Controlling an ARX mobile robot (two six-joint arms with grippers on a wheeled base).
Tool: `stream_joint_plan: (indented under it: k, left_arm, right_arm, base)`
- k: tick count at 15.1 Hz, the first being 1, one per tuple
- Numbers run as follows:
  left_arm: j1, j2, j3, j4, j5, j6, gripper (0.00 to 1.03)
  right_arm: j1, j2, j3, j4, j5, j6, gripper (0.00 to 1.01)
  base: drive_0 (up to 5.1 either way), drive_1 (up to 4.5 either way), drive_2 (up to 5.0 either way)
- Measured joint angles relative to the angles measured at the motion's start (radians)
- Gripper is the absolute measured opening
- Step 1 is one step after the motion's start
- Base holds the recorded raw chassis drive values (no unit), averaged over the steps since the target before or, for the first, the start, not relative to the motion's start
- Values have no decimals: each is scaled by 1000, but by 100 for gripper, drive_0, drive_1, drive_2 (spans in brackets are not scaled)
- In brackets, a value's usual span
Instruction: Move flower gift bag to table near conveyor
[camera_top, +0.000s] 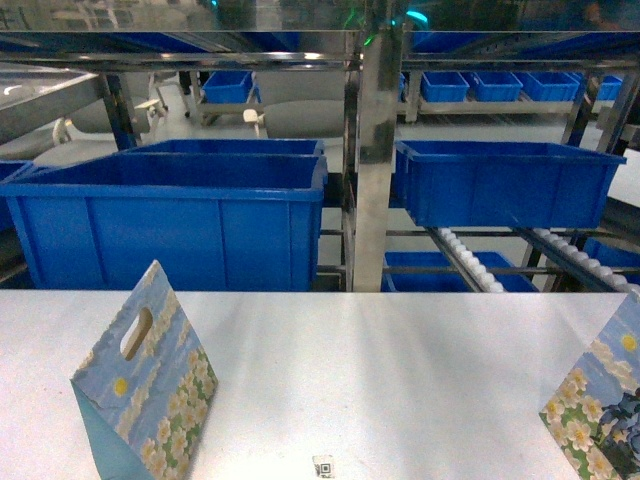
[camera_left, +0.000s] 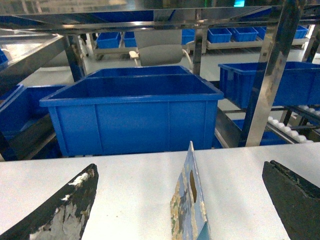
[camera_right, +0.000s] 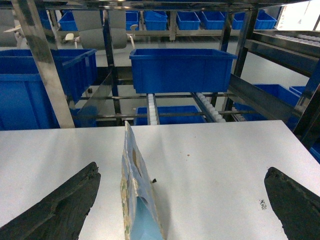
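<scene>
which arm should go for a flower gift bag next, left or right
Either could: each open end effector, left and right, straddles its own bag. I'd lean left: its flower gift bag stands mostly in the head view on the table, while the other bag is cut off at the edge.

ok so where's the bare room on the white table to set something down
The widest bare stretch of the table lies between the left gift bag and the right gift bag, from the QR sticker back to the conveyor. Both near corners are taken by the bags.
</scene>
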Motion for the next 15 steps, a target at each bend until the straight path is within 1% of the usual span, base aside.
stream_joint_plan:
  k: [2, 8, 9, 10, 11, 12, 13, 15]
  left_arm:
    - [-4, -13, 1, -11, -8, 3, 98]
    - [-3, -12, 1, -11, -8, 3, 98]
    - [-3, -10, 0, 5, -9, 6, 97]
    - [22, -22, -25, 98, 9, 6, 87]
    - [64, -62, -39, 76, 39, 6, 76]
    - [117, -121, -53, 34, 86, 6, 62]
    - [153, -145, -68, 60, 121, 6, 51]
    - [209, -194, -74, 3, 180, 7, 31]
  right_arm:
    - [0, 0, 0, 0, 0, 0, 98]
    - [0, -1, -1, 10, -2, 0, 98]
    - [-8, -31, -37, 104, -45, -8, 90]
    - [-9, -61, -45, 148, -80, -16, 79]
    - [-8, -61, -44, 157, -83, -23, 68]
    - [-8, -62, -45, 139, -83, -26, 53]
    - [-8, -62, -45, 149, -83, -26, 42]
    - [-8, -62, -45, 145, -84, -26, 22]
  base:
    - [0, 0, 0]
    - [0, 0, 0]
    - [0, 0, 0]
    - [0, 0, 0]
    - [0, 0, 0]
    - [0, 0, 0]
    - [0, 0, 0]
    - [0, 0, 0]
